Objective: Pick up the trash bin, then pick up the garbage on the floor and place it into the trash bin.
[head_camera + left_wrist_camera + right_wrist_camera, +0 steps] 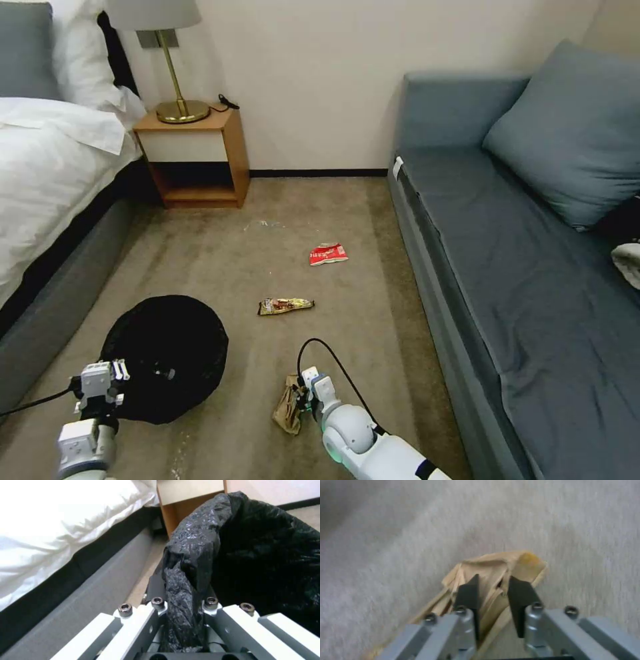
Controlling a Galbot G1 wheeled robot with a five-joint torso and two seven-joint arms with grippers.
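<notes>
Paper pinched, bin held

The right gripper (pixel 491 597) squeezes the brown paper (pixel 493 572) on the carpet; the thin paper could tear or slip out. The left gripper (pixel 183 605) clamps the trash bin (pixel 167 353) rim. Farther off lie the gold wrapper (pixel 285 305) and the red packet (pixel 328 254).

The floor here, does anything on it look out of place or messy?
Yes, litter lies on the carpet: a red-and-white packet, a gold-brown snack wrapper, and crumpled brown paper pinched by the right gripper. The left gripper grips the trash bin by its bag-covered rim.
</notes>
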